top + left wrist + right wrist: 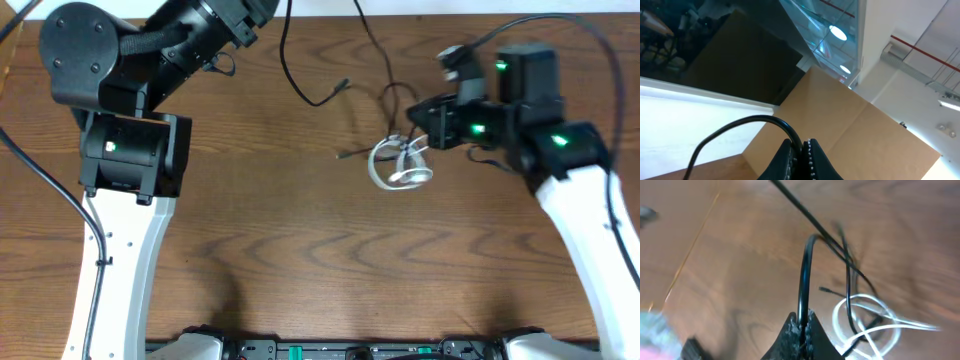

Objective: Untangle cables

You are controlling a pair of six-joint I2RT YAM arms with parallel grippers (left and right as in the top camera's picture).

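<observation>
Two cables, the white cable and the black cable, hung knotted above the table, just ahead of your right gripper. It was clamped on the black cable, which ran straight out from its fingertips. Your left gripper, pinching a black lead, sat well apart, so the right arm was nearer.
</observation>
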